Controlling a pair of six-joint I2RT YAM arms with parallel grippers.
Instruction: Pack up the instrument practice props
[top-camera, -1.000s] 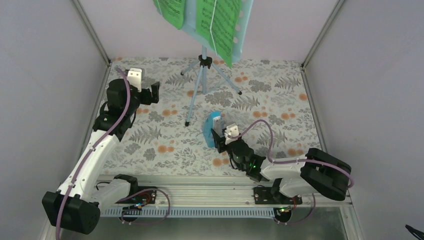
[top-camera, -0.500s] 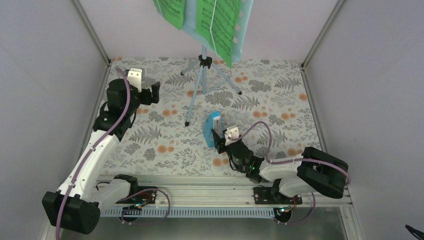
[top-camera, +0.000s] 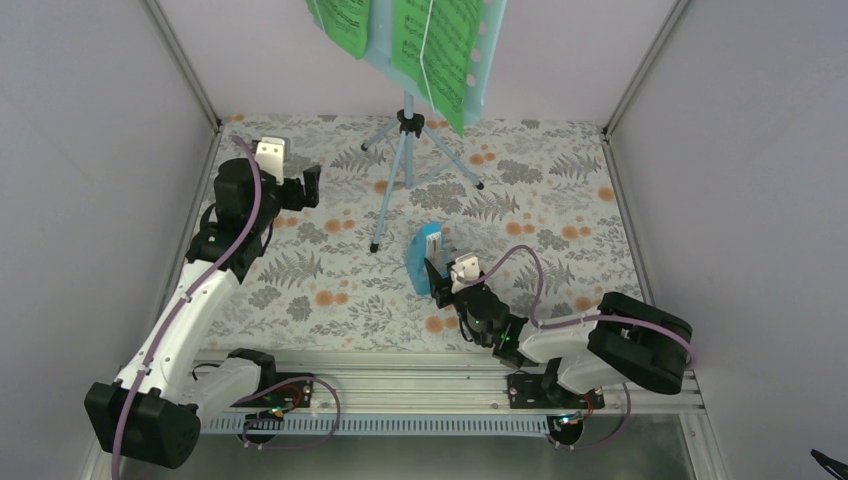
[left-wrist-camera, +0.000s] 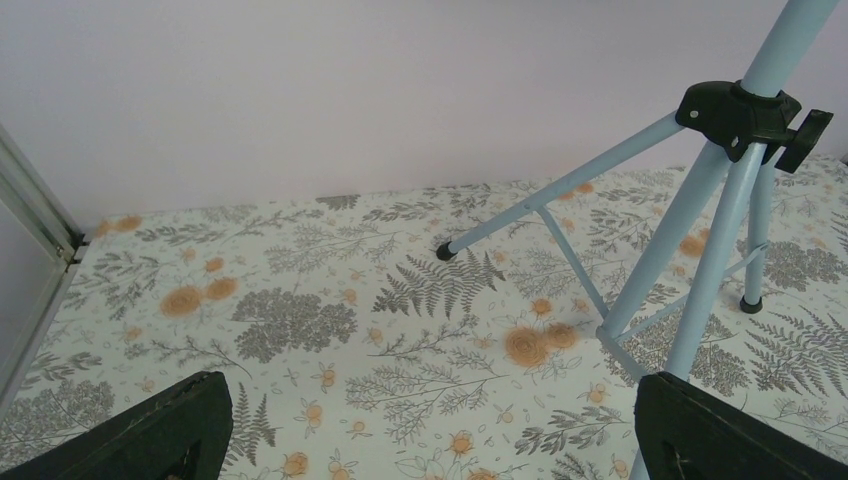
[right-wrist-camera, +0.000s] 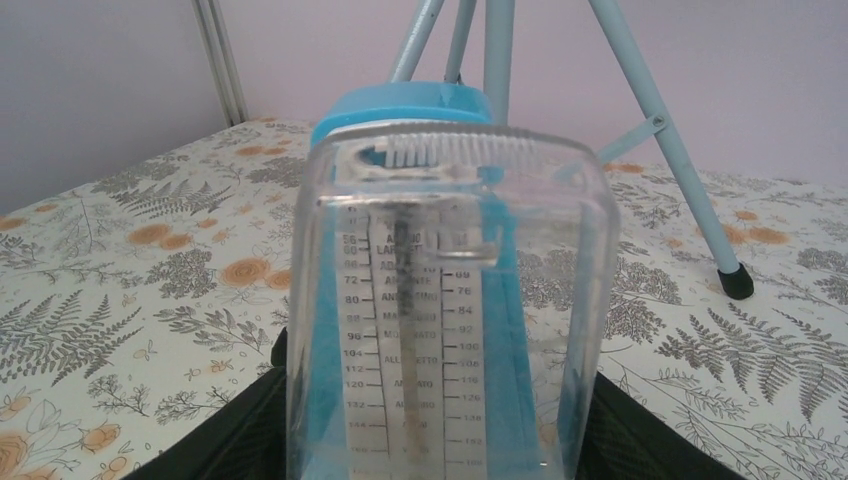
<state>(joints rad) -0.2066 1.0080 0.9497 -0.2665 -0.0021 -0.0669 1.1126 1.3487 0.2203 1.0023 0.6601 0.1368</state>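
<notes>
The pale blue tripod music stand stands at the back middle of the table; its desk carries bright green sheet-music pages. The small blue metronome with a clear front cover stands upright on the table near the middle. My right gripper is low in front of it, one finger against each side, closed on the metronome. My left gripper is open and empty at the left, just left of the stand's legs.
The floral cloth covers the table. Grey walls with metal corner posts close in three sides. The stand's three legs spread over the back middle; one foot is to the right of the metronome.
My right arm has crept slightly forward and left at the metronome. The metronome, the stand and the left arm have not moved.
</notes>
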